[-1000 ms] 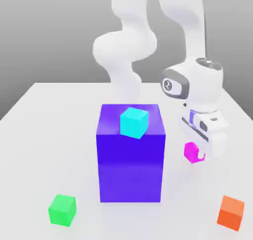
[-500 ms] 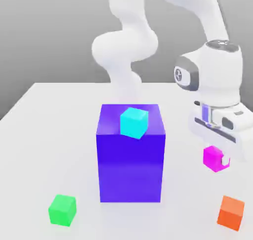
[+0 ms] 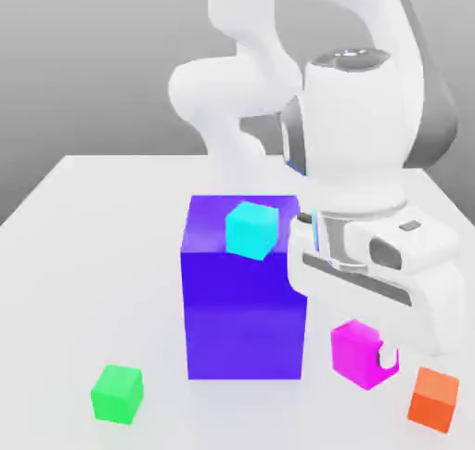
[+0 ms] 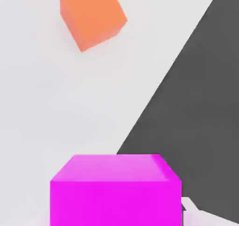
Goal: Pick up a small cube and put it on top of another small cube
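My gripper (image 3: 364, 357) is shut on the small magenta cube (image 3: 356, 351) and holds it off the white table (image 3: 83, 253), just to the exterior view's right of the big blue-purple block (image 3: 243, 295). One white fingertip (image 3: 389, 359) shows at the cube's right face. The orange cube (image 3: 434, 397) rests on the table close by, lower right of the held cube. In the hand view the magenta cube (image 4: 115, 192) sits close to the camera, with the orange cube (image 4: 92, 16) farther off on the table.
A cyan cube (image 3: 251, 229) rests on top of the big block. A green cube (image 3: 117, 393) lies at the front left. In the hand view the table edge (image 4: 168, 85) runs diagonally, with dark floor beyond it.
The gripper, still carrying the magenta cube, first swung to the exterior view's right, then came back left and lower, nearer the camera and the orange cube. The other cubes stayed put.
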Tool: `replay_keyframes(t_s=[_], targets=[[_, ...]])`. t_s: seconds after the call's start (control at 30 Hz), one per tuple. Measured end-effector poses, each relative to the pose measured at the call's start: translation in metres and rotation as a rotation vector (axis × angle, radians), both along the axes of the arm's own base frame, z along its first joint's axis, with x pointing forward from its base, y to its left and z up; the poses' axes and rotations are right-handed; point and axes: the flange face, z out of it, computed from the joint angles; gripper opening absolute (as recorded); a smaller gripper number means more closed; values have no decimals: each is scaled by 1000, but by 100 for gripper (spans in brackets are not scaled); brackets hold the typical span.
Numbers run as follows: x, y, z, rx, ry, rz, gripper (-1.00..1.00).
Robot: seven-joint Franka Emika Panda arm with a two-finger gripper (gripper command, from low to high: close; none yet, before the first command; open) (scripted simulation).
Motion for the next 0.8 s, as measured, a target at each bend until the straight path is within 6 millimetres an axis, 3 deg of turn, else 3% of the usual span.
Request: replay_keyframes(t_s=[0.1,0.17,0.23,0.33,0.4,0.67,0.7,0.8], targets=[[17,-37,14,-25,-33,27,-100],[15,-83,10,-53,-16,16,-100],[-7,-146,-8,-84,48,-24,-100],[-62,-231,-38,-101,168,-90,-100],[-79,-243,-53,-103,206,-91,-100],[-83,-244,-108,-103,218,-84,-100],[-84,-244,-115,-101,220,-85,100],[-84,-244,-115,-101,220,-85,100]])
